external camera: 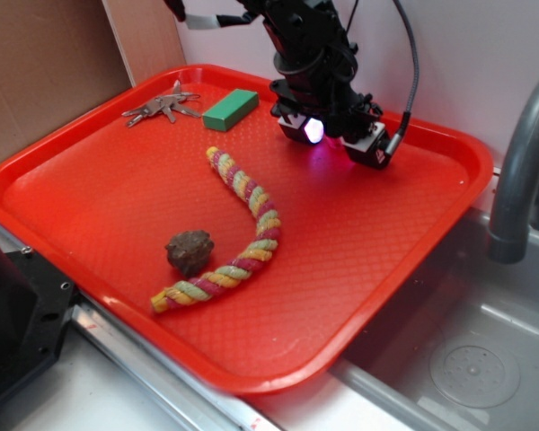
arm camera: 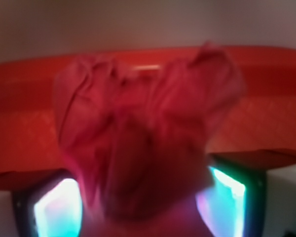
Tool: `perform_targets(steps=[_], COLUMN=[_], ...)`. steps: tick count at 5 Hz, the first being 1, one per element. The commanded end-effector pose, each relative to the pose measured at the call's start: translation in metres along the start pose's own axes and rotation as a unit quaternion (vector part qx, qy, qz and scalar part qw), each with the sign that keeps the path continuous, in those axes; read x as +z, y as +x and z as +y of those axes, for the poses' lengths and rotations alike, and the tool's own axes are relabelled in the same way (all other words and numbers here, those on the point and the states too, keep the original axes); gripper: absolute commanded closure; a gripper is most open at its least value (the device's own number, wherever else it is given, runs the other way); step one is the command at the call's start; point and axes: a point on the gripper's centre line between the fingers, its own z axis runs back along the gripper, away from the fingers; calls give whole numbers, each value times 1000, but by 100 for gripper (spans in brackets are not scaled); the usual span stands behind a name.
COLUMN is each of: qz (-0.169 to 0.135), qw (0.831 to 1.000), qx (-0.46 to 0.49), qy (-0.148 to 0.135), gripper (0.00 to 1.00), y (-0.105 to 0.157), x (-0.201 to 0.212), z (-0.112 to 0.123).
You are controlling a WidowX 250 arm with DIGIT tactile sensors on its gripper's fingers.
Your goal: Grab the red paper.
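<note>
The red paper (arm camera: pixel 143 133) is a wrinkly dark-red wad that fills the middle of the wrist view. It sits between the two glowing pads (arm camera: pixel 59 207) and touches both. My gripper (arm camera: pixel 143 207) is closed on the wad, with its jaws standing as wide as the wad. In the exterior view the gripper (external camera: pixel 332 136) is at the far side of the red tray (external camera: pixel 90 189), low over its surface. There the fingers and arm hide the paper.
On the tray lie a green block (external camera: pixel 231 109), a bunch of keys (external camera: pixel 162 107), a striped rope (external camera: pixel 242 233) and a brown lumpy rock (external camera: pixel 189 250). A sink with a grey faucet (external camera: pixel 521 162) lies to the right. The tray's raised far rim (arm camera: pixel 266 59) is just ahead.
</note>
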Motion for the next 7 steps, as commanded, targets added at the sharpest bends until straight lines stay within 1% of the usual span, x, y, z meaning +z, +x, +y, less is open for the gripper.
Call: perform_targets(steps=[1, 2, 3, 4, 5, 6, 7], qz=[-29, -26, -13, -23, -16, 67, 156], qw=[999, 999, 1000, 1000, 999, 996, 986], qx=[-16, -20, -24, -16, -14, -18, -38], qy=[-4, -4, -9, 0, -27, -50, -39], gripper=[100, 100, 100, 100, 100, 100, 100], y=[22, 24, 21, 7, -3, -9, -5], x=[6, 6, 17, 70, 122, 178, 211], z=[-4, -6, -7, -3, -5, -19, -44])
